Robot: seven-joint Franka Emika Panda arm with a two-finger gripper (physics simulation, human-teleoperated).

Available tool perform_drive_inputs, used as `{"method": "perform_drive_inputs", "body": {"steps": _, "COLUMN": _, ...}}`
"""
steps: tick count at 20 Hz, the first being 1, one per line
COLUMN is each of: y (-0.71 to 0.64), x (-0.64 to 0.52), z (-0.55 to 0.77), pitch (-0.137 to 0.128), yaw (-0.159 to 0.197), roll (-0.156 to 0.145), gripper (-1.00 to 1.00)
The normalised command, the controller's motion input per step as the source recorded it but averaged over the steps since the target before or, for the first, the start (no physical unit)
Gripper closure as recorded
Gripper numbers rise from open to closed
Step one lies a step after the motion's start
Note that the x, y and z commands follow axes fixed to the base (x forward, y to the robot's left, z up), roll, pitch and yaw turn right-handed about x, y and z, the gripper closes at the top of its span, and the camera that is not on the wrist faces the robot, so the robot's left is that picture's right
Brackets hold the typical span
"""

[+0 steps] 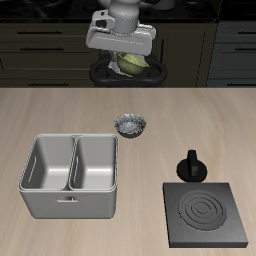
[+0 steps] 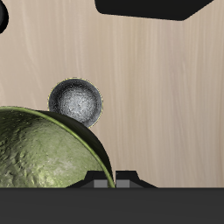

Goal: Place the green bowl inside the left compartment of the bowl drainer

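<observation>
Green bowl (image 1: 128, 64): small, round, mottled olive, held aloft in the claw (image 1: 128, 66), tilted, well above the bench. Bowl drainer (image 1: 70, 200): light grey, rounded corners, near the bench's front edge; left compartment (image 1: 97, 166) empty.

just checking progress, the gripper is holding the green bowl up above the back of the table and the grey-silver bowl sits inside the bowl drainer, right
Not quite. The gripper does hold the green bowl up above the back of the table, but the grey-silver bowl is not inside the bowl drainer. It sits on the table beside the drainer's back corner. The exterior view shows both compartments holding nothing.
</observation>
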Motion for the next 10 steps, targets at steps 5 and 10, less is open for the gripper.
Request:
{"method": "perform_drive_inputs", "body": {"steps": 5, "y": -0.28, "x": 0.12, "z": 0.21, "pitch": 0.006, "yaw": 0.002, "roll": 0.02, "gripper": 1.0}}
{"method": "perform_drive_inputs", "body": {"steps": 10, "y": -0.14, "x": 0.28, "z": 0.31, "pitch": -0.027, "yaw": 0.023, "roll": 0.022, "gripper": 1.0}}
